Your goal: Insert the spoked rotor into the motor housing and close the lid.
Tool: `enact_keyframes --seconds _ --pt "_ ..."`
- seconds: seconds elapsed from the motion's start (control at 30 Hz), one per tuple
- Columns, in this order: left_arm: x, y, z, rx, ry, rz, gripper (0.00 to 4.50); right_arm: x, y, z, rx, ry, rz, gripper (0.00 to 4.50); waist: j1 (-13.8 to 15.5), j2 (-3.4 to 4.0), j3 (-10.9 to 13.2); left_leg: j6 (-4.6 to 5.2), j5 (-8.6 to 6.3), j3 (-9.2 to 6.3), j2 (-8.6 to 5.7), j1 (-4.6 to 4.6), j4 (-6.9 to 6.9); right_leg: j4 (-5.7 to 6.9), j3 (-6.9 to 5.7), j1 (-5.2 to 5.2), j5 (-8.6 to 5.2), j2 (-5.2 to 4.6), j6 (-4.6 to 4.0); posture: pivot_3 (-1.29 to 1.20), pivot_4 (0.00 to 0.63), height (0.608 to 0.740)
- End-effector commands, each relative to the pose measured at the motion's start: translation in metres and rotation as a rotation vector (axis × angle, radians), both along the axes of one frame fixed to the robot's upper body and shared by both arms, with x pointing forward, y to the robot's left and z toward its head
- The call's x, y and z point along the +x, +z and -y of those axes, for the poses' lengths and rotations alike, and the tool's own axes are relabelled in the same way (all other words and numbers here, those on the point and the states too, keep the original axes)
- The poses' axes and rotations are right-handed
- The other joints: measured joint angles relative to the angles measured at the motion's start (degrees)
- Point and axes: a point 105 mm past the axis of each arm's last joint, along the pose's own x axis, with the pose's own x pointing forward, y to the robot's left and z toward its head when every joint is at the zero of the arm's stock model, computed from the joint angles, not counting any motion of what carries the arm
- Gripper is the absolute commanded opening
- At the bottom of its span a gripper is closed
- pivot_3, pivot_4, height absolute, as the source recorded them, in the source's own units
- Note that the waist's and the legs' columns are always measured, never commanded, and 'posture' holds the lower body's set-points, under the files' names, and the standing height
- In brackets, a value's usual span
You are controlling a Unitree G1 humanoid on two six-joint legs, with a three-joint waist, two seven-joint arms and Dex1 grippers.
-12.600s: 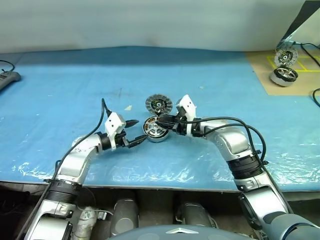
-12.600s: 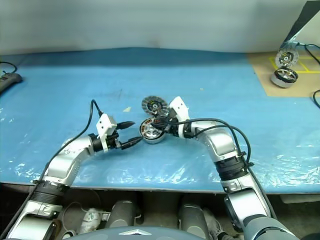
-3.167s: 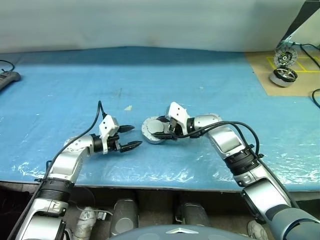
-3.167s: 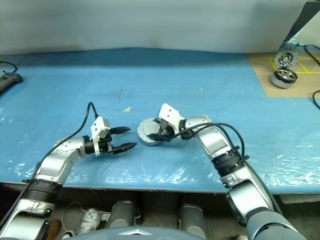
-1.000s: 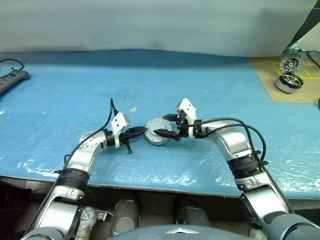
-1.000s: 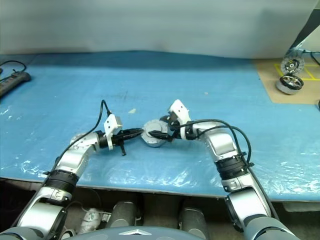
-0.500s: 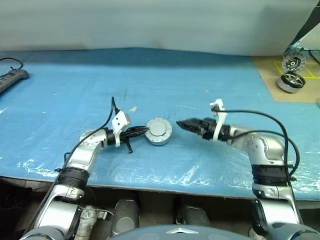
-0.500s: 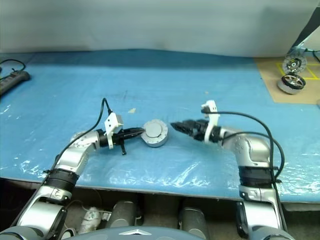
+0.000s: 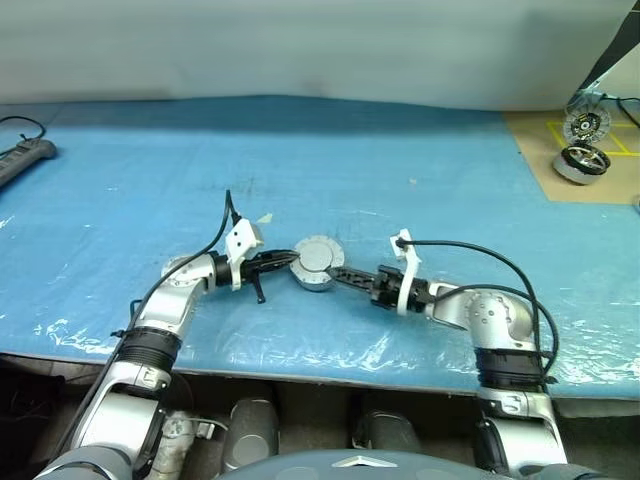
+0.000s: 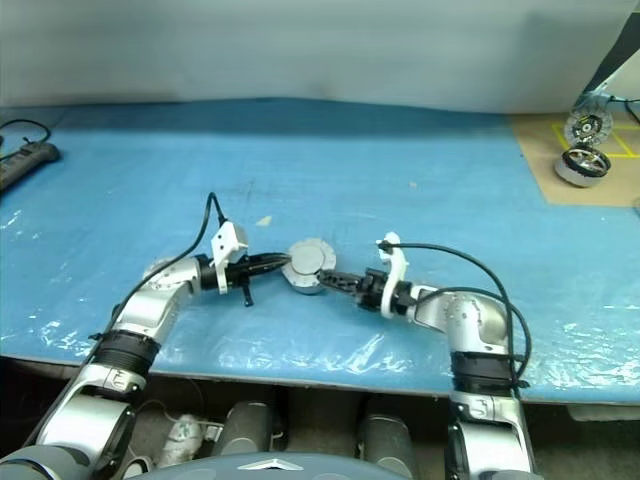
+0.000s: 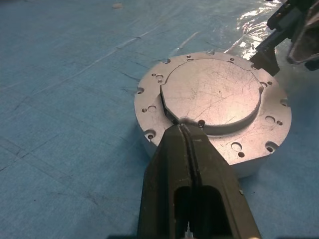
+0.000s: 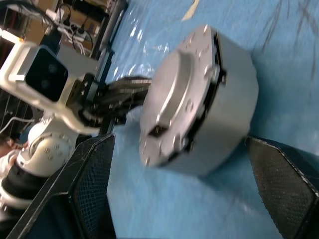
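- The motor housing (image 9: 318, 265) is sitting on the blue plastic sheet (image 9: 400, 160) that is covering the table, directly between the two pincers.
- The lid (image 11: 212, 94) is lying flat on top of the housing, smooth silver face up, with small holes showing around its rim; the housing is reading as shut.
- The spoked rotor is not visible with the lid down; whether it is inside cannot be told.
- The left gripper (image 9: 285, 260) is reaching in from the housing's left side. Its two black fingers (image 11: 192, 164) are pressed together with no gap and nothing between them, their tips resting at the lid's near edge, at the step of its raised centre.
- The right gripper (image 9: 338, 275) is pointing at the housing from the opposite side, low over the sheet. Its fingers (image 12: 92, 169) are standing wide apart, and in the right wrist view the housing is lying between and just ahead of them; no contact with the housing wall can be confirmed.
- Well away from both pincers, at the far right corner, a duplicate motor unit (image 9: 579, 160) is resting on a brown board (image 9: 545, 150), its disc standing upright.
- A power strip (image 9: 22, 160) is lying at the far left edge of the table.
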Motion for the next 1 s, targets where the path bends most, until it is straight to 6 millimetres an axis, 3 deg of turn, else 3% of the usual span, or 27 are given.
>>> enact_keyframes --seconds 0.03,0.2,0.27,0.4,0.53,0.6,0.73,0.93,1.0 --pt "-0.006 -0.012 0.003 0.043 -0.016 -0.037 0.00 0.012 0.000 -0.002 -0.026 -0.038 0.053 4.44 0.0 0.00 0.0 -0.01 0.00 0.00 0.00 0.00 0.00 0.00 0.00 0.01 0.00 0.00 0.00 0.00 0.150 0.740" --pt "-0.009 -0.009 0.000 0.053 -0.012 -0.029 0.00 0.009 -0.001 -0.013 -0.001 0.019 0.042 4.27 -0.1 -0.01 0.0 -0.02 0.00 0.00 0.01 -0.01 -0.02 -0.01 0.00 0.00 0.00 0.00 0.00 0.00 0.150 0.740" --pt "-0.010 -0.008 -0.001 0.056 -0.011 -0.027 0.00 0.004 -0.002 -0.018 -0.004 0.054 0.042 3.82 -0.2 -0.01 0.0 -0.02 0.00 0.00 0.01 -0.01 -0.04 -0.01 0.00 -0.01 0.00 0.01 0.00 0.00 0.150 0.740" --pt "-0.010 -0.005 -0.001 0.054 -0.003 -0.028 0.00 0.000 0.002 -0.023 0.016 0.074 0.044 2.42 -0.3 0.00 0.0 -0.02 0.00 0.02 0.01 -0.02 -0.10 -0.02 0.00 -0.05 -0.01 0.01 0.00 0.00 0.150 0.740" --pt "-0.008 -0.004 -0.001 0.049 0.000 -0.030 0.00 0.002 0.003 -0.023 0.030 0.065 0.039 1.73 -0.3 0.00 0.0 -0.01 0.00 0.02 0.01 0.07 -0.11 0.00 0.01 0.00 -0.01 0.02 0.00 0.00 0.150 0.740" --pt "-0.006 -0.001 -0.002 0.030 0.006 -0.032 0.00 0.002 0.005 -0.024 0.042 0.066 0.035 1.71 -0.2 -0.01 0.0 0.01 -0.01 0.02 0.00 0.15 -0.10 0.00 0.02 0.09 -0.02 0.01 0.02 0.00 0.150 0.740" --pt "-0.001 0.025 -0.006 -0.122 0.019 -0.077 0.00 0.003 0.003 -0.022 0.042 0.055 0.025 1.71 -0.3 -0.01 0.0 -0.01 0.00 0.03 0.01 0.16 -0.11 0.01 0.02 0.05 -0.02 0.01 0.03 0.00 0.150 0.740" --pt "0.001 0.025 -0.014 -0.117 0.081 -0.063 0.00 0.014 0.002 -0.014 0.074 -0.029 -0.004 1.70 -0.4 -0.04 0.1 -0.04 0.01 0.05 0.02 -0.16 -0.12 0.00 0.00 -0.23 0.00 0.03 -0.02 0.00 0.150 0.740" --pt "0.001 0.022 -0.017 -0.113 0.085 -0.075 0.00 0.018 0.006 -0.012 0.113 -0.058 -0.001 1.33 -0.6 -0.04 0.1 -0.04 0.02 0.05 0.03 -0.19 -0.12 0.01 0.00 -0.27 0.00 0.05 -0.03 0.00 0.150 0.740"
